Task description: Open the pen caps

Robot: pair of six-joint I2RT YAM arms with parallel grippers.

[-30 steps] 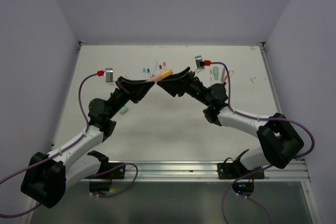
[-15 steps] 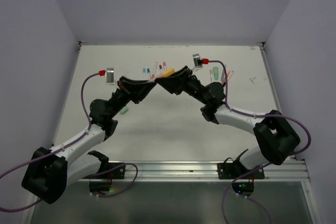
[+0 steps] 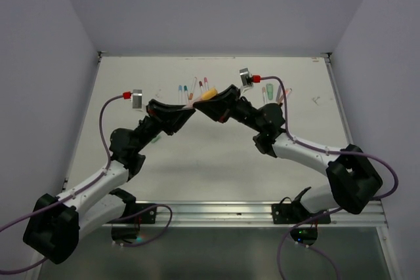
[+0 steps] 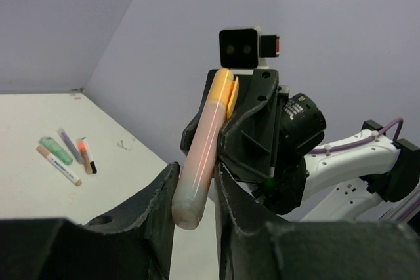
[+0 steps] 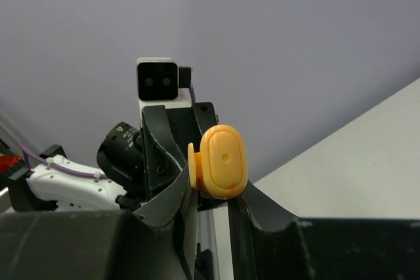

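Note:
An orange highlighter (image 3: 204, 96) is held in the air over the middle of the table, between both arms. My left gripper (image 4: 195, 191) is opening to let go of its pale orange barrel (image 4: 200, 162), which juts up past the fingers. The yellow-orange pen cap (image 5: 223, 160) with its clip sits on the far end, and my right gripper (image 5: 213, 195) is shut on the barrel just below it. Seen from above, the left gripper (image 3: 186, 107) and right gripper (image 3: 211, 103) meet tip to tip. The cap (image 4: 224, 90) is still joined to the barrel.
Several slim pens (image 3: 191, 87) lie on the table behind the grippers, and more pens (image 3: 273, 92) lie at the back right. The left wrist view shows a pale green highlighter (image 4: 56, 150) beside white pens (image 4: 60, 164).
The right gripper's jaws have closed from wide apart onto the barrel. Both grippers and the highlighter have hardly moved.

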